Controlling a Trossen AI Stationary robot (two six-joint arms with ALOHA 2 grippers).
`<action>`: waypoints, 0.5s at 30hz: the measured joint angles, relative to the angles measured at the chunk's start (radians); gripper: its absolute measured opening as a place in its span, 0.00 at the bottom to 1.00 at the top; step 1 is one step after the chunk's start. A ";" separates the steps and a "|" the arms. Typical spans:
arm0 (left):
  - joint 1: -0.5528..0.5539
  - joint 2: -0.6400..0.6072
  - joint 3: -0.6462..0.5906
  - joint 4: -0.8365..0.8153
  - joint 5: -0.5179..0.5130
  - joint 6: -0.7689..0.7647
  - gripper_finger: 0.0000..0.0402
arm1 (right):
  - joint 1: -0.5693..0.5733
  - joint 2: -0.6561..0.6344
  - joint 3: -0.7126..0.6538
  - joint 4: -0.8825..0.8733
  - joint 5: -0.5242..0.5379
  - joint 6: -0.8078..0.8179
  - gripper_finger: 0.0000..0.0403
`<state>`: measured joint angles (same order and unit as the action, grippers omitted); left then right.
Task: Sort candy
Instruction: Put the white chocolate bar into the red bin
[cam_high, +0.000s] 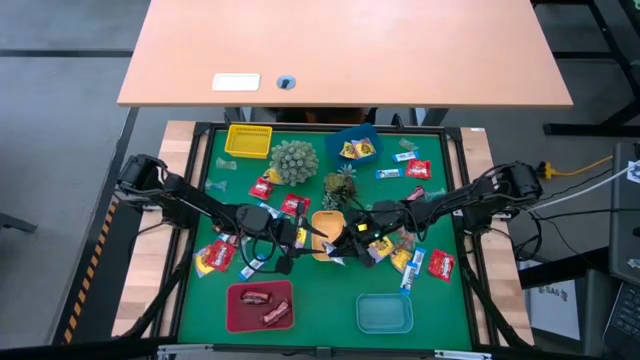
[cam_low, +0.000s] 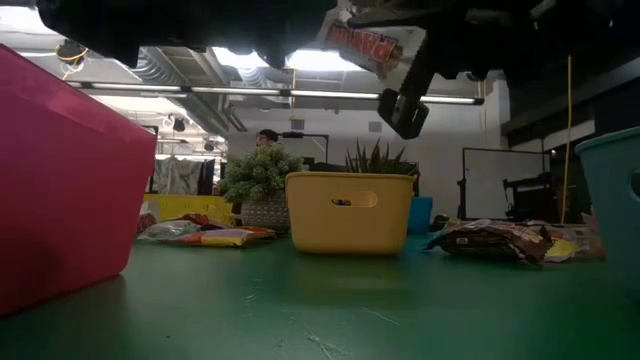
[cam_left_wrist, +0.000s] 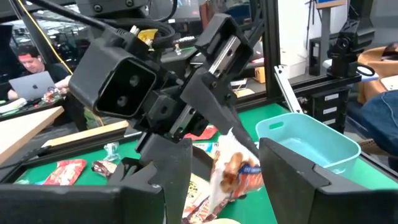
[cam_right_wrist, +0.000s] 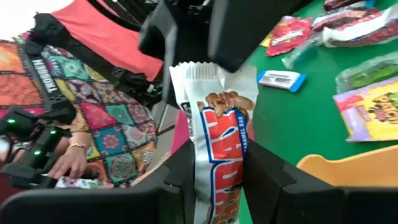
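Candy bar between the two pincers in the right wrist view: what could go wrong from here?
1. The candy bar hangs in the air in the right pincer with the left pincer right at it. A mistimed release could drop it, or opposing pulls could tear the wrapper.
2. Both pincers crowd together over the orange tray, so they might collide.
3. A dropped bar could land among the loose candy rather than in a tray.

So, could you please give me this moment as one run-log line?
left gripper: part open at candy bar | right gripper: shut on the same bar | over orange tray
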<state>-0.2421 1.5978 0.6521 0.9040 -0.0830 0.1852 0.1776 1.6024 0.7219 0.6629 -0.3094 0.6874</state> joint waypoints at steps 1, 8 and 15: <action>0.000 0.000 0.000 0.001 0.000 0.000 0.43 | 0.000 0.000 0.000 0.002 -0.007 -0.010 0.25; 0.002 0.000 0.000 -0.004 0.011 -0.023 0.43 | 0.000 0.000 0.000 0.000 -0.060 -0.067 0.25; 0.001 0.000 0.000 -0.014 0.045 -0.044 0.43 | 0.000 0.000 0.000 -0.004 -0.061 -0.094 0.25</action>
<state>-0.2407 1.5978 0.6521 0.8904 -0.0380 0.1410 0.1776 1.6024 0.7223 0.6590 -0.3706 0.5934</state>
